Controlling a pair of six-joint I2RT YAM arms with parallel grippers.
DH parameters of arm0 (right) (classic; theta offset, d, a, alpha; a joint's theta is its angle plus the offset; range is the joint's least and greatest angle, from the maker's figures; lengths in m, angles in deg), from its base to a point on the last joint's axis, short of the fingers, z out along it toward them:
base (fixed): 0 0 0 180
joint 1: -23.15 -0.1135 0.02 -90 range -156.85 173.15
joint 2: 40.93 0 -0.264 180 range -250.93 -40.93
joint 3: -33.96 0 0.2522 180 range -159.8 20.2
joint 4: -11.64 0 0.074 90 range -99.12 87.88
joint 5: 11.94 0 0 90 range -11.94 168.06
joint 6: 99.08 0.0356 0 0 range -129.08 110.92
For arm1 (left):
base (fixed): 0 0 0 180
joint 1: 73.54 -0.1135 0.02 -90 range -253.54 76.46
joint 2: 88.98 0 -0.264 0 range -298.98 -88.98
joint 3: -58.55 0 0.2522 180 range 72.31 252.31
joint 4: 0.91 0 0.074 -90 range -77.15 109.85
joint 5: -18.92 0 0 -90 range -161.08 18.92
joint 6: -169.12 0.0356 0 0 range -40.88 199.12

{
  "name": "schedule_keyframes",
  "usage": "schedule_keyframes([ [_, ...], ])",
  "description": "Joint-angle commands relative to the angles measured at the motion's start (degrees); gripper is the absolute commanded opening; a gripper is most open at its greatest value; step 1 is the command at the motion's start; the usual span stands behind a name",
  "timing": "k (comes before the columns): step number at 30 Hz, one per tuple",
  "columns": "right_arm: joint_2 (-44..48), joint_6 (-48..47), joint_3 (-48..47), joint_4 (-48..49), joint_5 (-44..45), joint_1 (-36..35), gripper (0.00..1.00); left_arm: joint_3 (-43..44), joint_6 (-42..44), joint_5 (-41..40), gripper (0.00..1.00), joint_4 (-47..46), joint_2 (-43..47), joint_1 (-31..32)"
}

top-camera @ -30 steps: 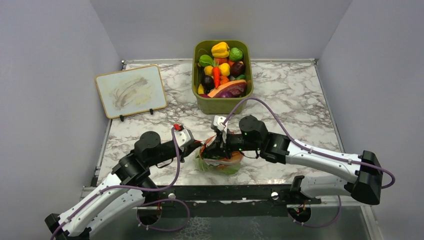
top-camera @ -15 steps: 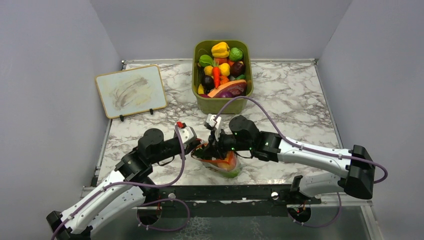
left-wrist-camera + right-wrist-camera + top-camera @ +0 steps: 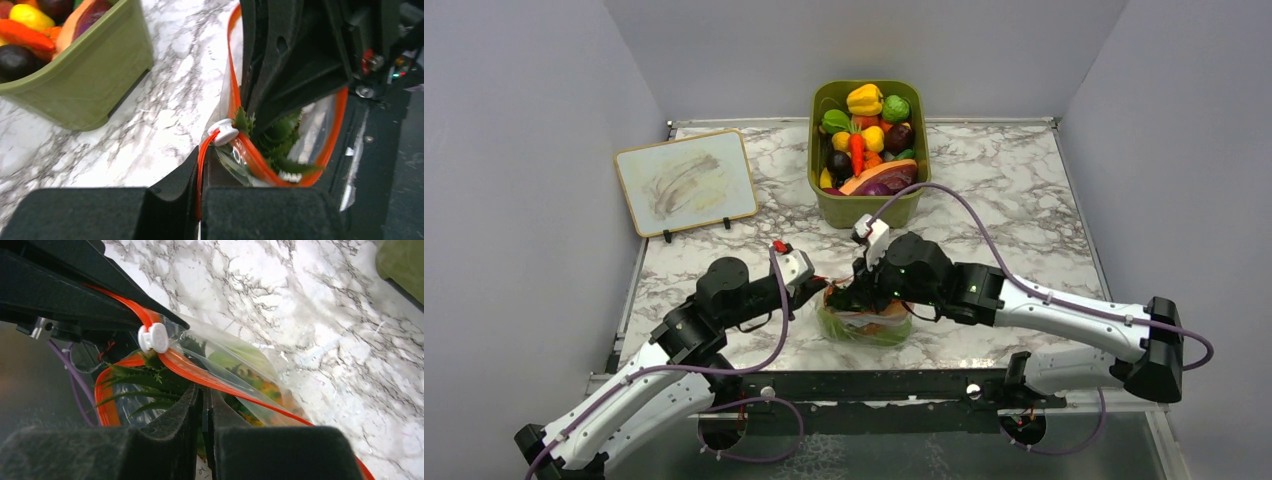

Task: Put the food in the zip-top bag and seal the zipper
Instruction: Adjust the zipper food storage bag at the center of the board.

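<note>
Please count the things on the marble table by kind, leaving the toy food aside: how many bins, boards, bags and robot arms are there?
olive-green bin: 1
whiteboard: 1
zip-top bag: 1
robot arms: 2 (left arm, right arm)
Total: 5

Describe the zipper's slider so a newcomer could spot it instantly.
Find the olive-green plastic bin at the back of the marble table; in front of it, toward the near edge, is the clear plastic zip-top bag. On its orange-red zipper strip sits a small white slider, the only white piece on that strip.
</note>
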Motion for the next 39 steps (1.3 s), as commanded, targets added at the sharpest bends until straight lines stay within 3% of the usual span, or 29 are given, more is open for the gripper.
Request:
schedule_keyframes([
  [1,4.1,-4.9,1.4,-13.5,-5.2,0.6,0.14,2.9,0.2,3.4,0.0,-7.2,1.4,0.2],
  [4,8.6,-8.8,1.9,-9.0,-13.9,0.6,0.23,2.1,0.3,4.1,0.0,-8.5,1.3,0.2],
  [9,9.2,-14.0,1.2,-8.7,-15.2,0.6,0.35,2.3,0.1,5.0,0.0,-9.4,0.1,0.2],
  [20,8.5,-11.9,1.8,3.9,-12.9,0.5,0.37,2.6,-1.7,6.2,0.0,-9.2,-0.3,0.2],
  [31,7.5,-12.4,3.2,8.0,-15.4,0.2,0.4,3.5,-3.4,8.4,0.0,-8.9,-1.0,0.2],
  [34,6.6,-11.0,5.7,13.6,-14.2,0.1,0.37,3.4,-4.2,9.6,0.0,-9.6,-1.5,0.2],
  [39,2.1,-8.1,7.3,16.7,-8.4,0.1,0.2,3.4,-6.9,11.3,0.0,-11.3,-1.6,0.2],
])
